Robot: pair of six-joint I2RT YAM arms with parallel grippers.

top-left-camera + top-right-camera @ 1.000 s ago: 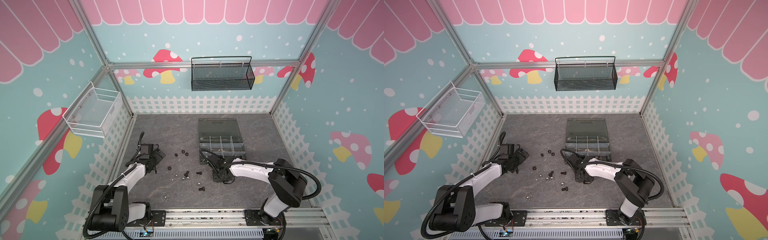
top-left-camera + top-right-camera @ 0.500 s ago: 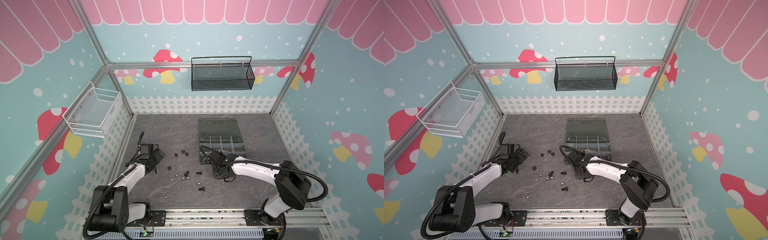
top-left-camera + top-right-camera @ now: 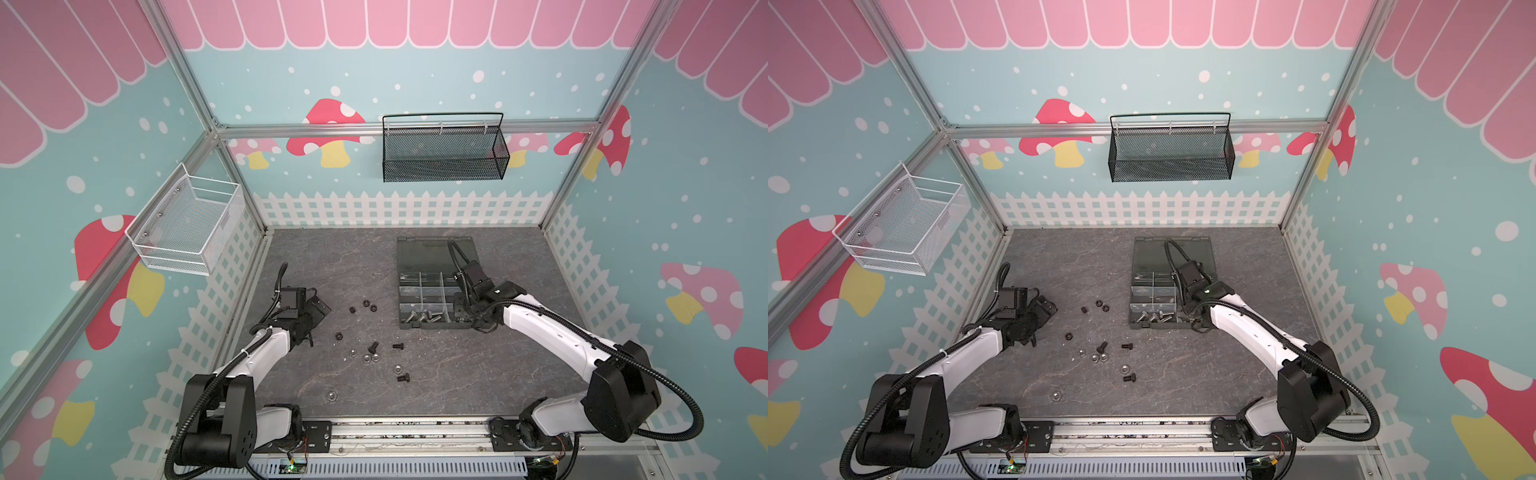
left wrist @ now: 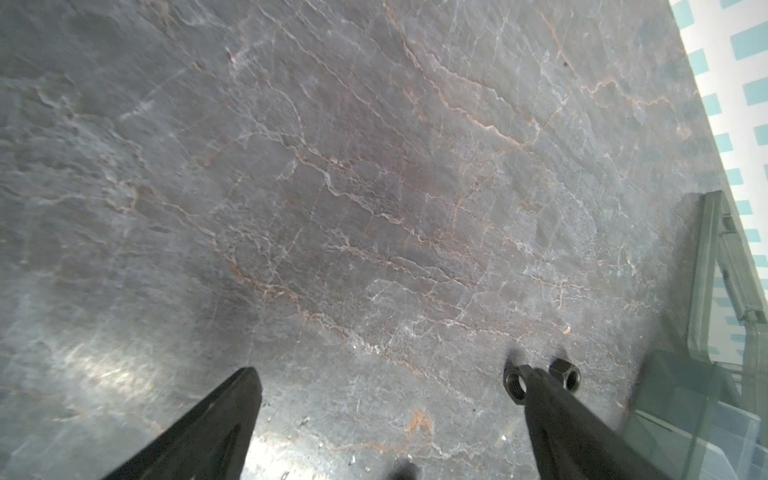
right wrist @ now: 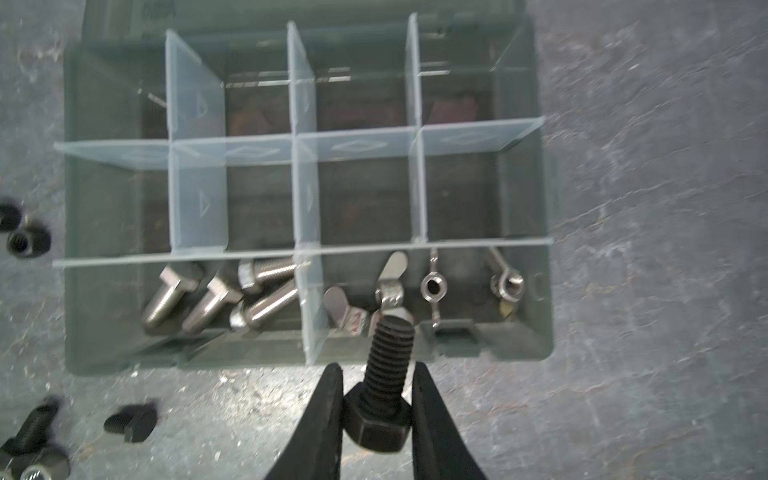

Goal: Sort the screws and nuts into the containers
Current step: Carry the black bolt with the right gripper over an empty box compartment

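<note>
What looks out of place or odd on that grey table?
Loose black and silver screws and nuts lie strewn over the grey stone-look table, outside the dark grey plastic organizer box. One silver nut sits apart near the front edge. The right gripper grips a black hex screw by its head. Nothing looks damaged.

In both top views the light was bright and even, falling from above, and the arms threw only soft, faint shadows on the bench [image 3: 457, 374]. The frame rails leaned outward toward the picture edges. In the left wrist view pale glare lay on the stone-like surface, and two black nuts [image 4: 514, 382] looked fairly sharp. The right wrist view was dimmer and grainy. There the black screw [image 5: 386, 374] was fairly crisp, the organizer box [image 5: 536, 208] hazy, and the loose screws [image 5: 129, 424] at the margin blurred.
</note>
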